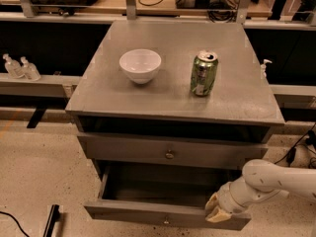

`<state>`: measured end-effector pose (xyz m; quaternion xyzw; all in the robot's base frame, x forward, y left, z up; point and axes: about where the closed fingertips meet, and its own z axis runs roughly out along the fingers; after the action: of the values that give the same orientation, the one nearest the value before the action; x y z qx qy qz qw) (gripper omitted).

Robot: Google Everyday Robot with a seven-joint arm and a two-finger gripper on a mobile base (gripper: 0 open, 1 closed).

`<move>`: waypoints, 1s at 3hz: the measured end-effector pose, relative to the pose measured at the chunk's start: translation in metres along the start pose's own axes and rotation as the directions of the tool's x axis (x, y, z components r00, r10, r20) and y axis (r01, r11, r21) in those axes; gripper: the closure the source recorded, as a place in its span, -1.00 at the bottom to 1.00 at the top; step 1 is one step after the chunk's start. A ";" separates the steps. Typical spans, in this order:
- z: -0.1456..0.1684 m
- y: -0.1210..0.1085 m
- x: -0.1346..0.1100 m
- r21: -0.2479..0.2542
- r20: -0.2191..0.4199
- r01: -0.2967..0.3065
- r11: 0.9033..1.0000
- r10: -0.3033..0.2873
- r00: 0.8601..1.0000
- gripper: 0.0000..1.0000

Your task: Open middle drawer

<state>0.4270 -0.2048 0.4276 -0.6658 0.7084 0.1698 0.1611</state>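
Gripper (216, 210) at middle drawer (133, 214) — grip unclear

my gripper (217, 209) sits at the right end of the middle drawer (128, 214) front and hides that corner. the arm (281, 179) runs off the right edge. the drawer's inside is too dark to read. a dark bar (51, 221) on the floor is cut off at the bottom.

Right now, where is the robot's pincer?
The pincer is low on the right in the camera view, at the right end of the open middle drawer.
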 end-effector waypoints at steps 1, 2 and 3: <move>-0.019 0.012 -0.006 -0.017 0.065 0.029 0.999 -0.028 0.998 -0.04; -0.025 0.037 -0.006 -0.083 0.106 0.055 0.995 -0.046 0.993 -0.66; -0.024 0.038 -0.005 -0.083 0.107 0.056 0.995 -0.047 0.993 -1.00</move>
<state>0.3891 -0.2091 0.4528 -0.6802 0.6737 0.2306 0.1738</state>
